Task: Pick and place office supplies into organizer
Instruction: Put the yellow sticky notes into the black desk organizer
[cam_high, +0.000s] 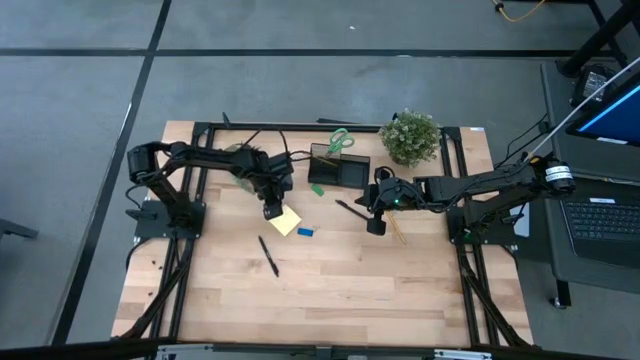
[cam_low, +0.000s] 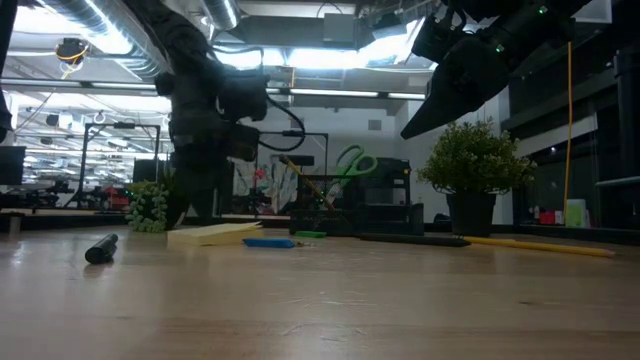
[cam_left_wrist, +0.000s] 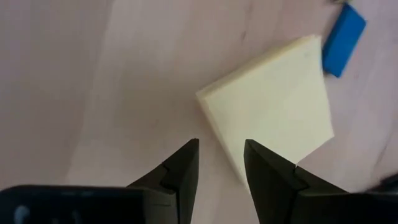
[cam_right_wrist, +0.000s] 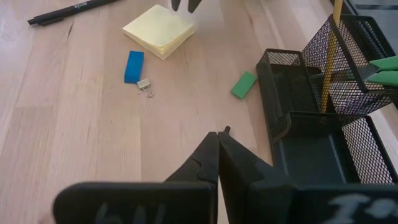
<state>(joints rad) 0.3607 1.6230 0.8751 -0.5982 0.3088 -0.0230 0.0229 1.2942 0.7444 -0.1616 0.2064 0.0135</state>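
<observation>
- Sticky-note pad (cam_high: 284, 221) lies on the table (cam_high: 330, 290) at about 8 o'clock from the organizer (cam_high: 338, 170), touching nothing but the wood.
- Left claw (cam_high: 271, 211) hangs just at the pad's 10 o'clock corner, fingers parted, grasping nothing.
- Blue eraser (cam_high: 306, 232) sits just beside the pad at 4 o'clock.
- Right claw (cam_high: 376, 225) is clenched and empty, at 4 o'clock from the organizer.

You see a pale yellow sticky-note pad (cam_right_wrist: 159, 30) on the light wood table (cam_right_wrist: 74, 124). Beside the pad lies a bright blue eraser (cam_right_wrist: 134, 66), and a green eraser (cam_right_wrist: 244, 84) lies nearer the black mesh organizer (cam_right_wrist: 323, 112). In the organizer stand green-handled scissors (cam_high: 340, 140). The pen (cam_high: 268, 255) below the pad is black.
</observation>
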